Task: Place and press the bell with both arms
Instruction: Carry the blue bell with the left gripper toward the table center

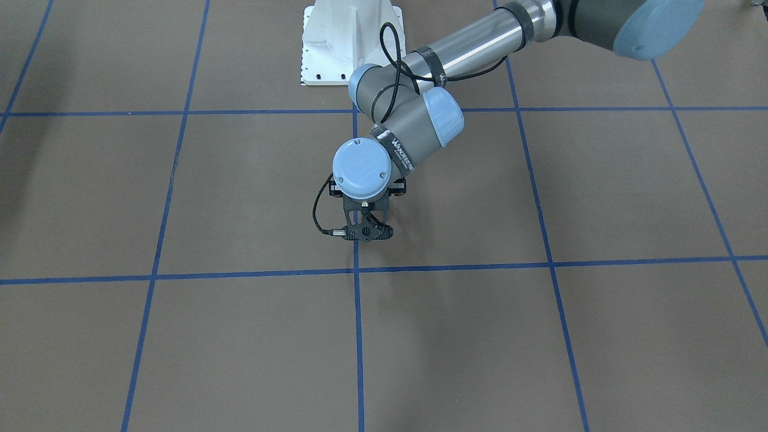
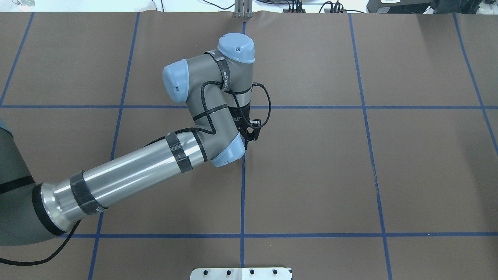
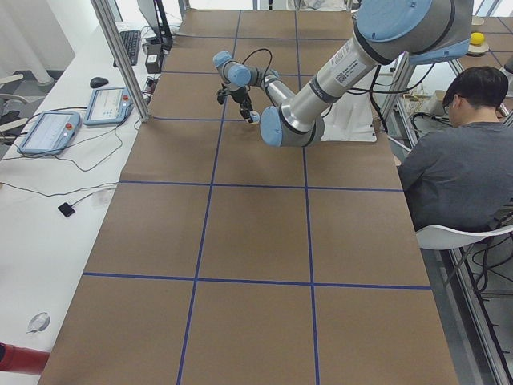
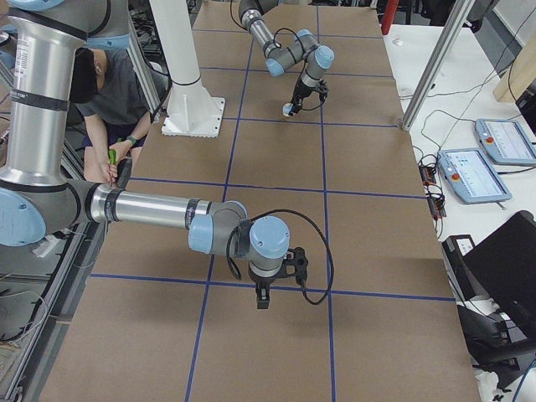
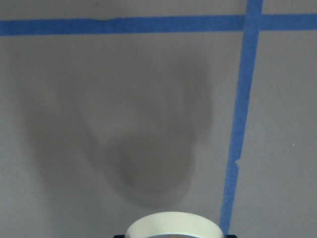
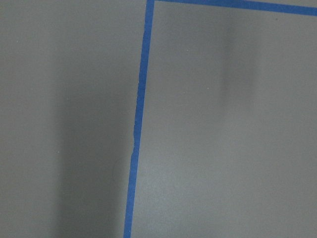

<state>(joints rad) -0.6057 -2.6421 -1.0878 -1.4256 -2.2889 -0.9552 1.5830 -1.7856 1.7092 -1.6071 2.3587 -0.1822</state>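
My left arm [image 2: 128, 175] reaches to the table's middle, with its gripper [image 1: 364, 231] pointing down near a blue grid line. The left gripper is shut on the bell. In the left wrist view only the bell's cream round base [image 5: 173, 226] shows at the bottom edge, held above its shadow on the brown table. The bell also shows as a small pale shape at the far arm's tip in the exterior right view [image 4: 287, 110]. My right arm [image 4: 151, 208] shows only in that view, its gripper [image 4: 262, 298] pointing down over the table. The right gripper is open.
The white bolted pedestal [image 1: 351, 42] stands at the robot's side of the table. Blue tape lines [image 6: 138, 119] form the grid. A seated operator [image 3: 457, 160] is by the table's edge. Tablets [image 4: 473, 176] and cables lie on the white side bench.
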